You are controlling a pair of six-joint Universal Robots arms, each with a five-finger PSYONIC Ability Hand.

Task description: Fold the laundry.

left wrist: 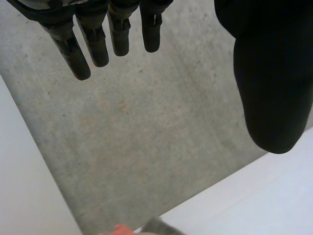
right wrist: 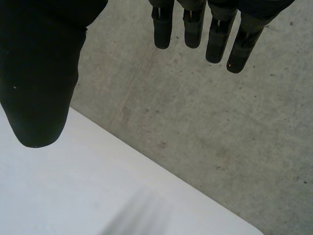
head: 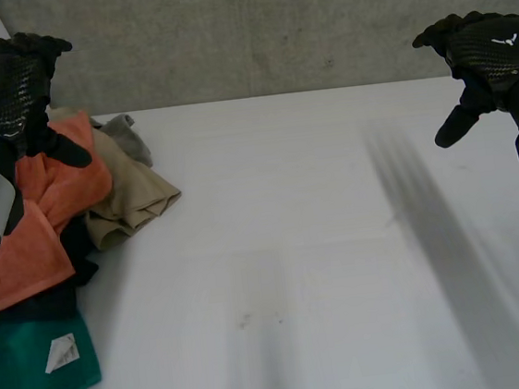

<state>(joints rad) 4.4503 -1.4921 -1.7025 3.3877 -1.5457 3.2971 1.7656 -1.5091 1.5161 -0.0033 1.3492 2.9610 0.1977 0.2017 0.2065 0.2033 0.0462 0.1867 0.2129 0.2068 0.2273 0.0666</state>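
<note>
A heap of laundry lies at the table's left side: an orange cloth (head: 42,203) on top, a tan cloth (head: 130,203) beside it, a grey piece (head: 126,134) behind, and a green cloth (head: 27,372) with a white label at the near left. My left hand (head: 3,91) hovers above the heap, open, its fingers (left wrist: 80,51) straight and holding nothing. A sliver of the orange cloth (left wrist: 120,230) shows below that hand. My right hand (head: 486,50) hangs open over the table's right side, its fingers (right wrist: 195,32) straight and empty.
The white table (head: 302,246) stretches bare from the heap to the right edge. A grey concrete floor shows beyond the table's far edge.
</note>
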